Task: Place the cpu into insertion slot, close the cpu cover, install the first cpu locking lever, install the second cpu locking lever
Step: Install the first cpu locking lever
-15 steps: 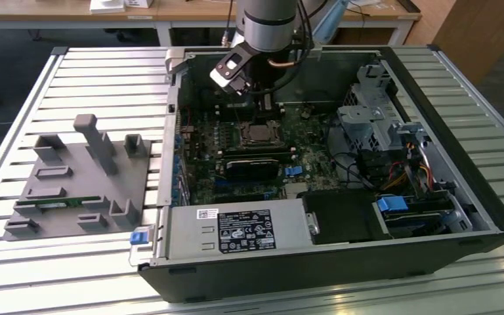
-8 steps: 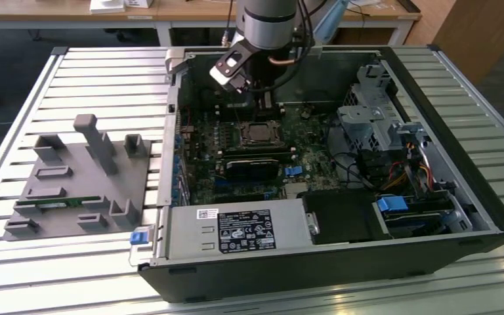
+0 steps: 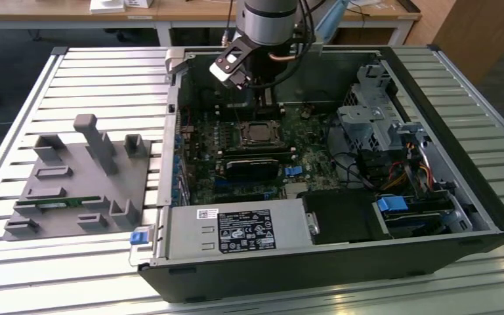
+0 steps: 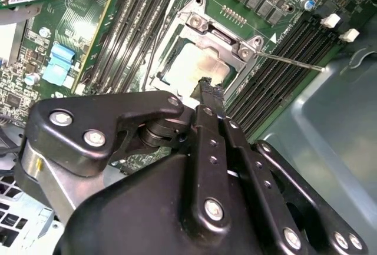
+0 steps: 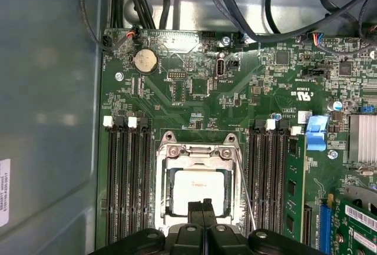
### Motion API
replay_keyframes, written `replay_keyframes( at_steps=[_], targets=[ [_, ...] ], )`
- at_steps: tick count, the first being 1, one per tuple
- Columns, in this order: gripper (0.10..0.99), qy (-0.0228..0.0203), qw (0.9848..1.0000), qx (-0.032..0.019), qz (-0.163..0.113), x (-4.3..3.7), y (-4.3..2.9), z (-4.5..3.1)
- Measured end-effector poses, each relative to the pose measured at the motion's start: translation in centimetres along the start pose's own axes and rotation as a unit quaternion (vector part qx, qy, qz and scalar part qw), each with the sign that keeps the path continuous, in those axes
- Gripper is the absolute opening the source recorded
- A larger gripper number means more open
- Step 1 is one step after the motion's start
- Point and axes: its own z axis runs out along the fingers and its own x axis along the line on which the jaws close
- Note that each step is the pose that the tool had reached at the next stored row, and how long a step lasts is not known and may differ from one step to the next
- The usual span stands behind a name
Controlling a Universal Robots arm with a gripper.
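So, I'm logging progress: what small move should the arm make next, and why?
Probably shift the shut gripper sideways onto the wire lever: the chip sits under the lowered cover, but that lever sticks out over the memory slots, unlatched.

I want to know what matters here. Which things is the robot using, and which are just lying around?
Job: pincer, chip, metal cover, wire lever.
Lying about: round battery, blue clip, grey rack.

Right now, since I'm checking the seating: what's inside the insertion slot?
The cpu, its silvery top showing through the cut-out of the cpu cover. The frame covers its edges, the shut gripper hides one side, and the contacts beneath cannot be seen.
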Motion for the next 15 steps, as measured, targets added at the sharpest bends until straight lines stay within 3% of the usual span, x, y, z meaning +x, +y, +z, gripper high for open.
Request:
replay_keyframes(
  at_steps=[10, 15],
  targets=[
    [0.106, 0.0000, 1.0000, -0.0001, 0.000, 0.01, 0.01, -0.83],
    [0.106, 0.0001, 0.9993, 0.0001, -0.036, 0.00, 0.00, -0.83]
  ],
)
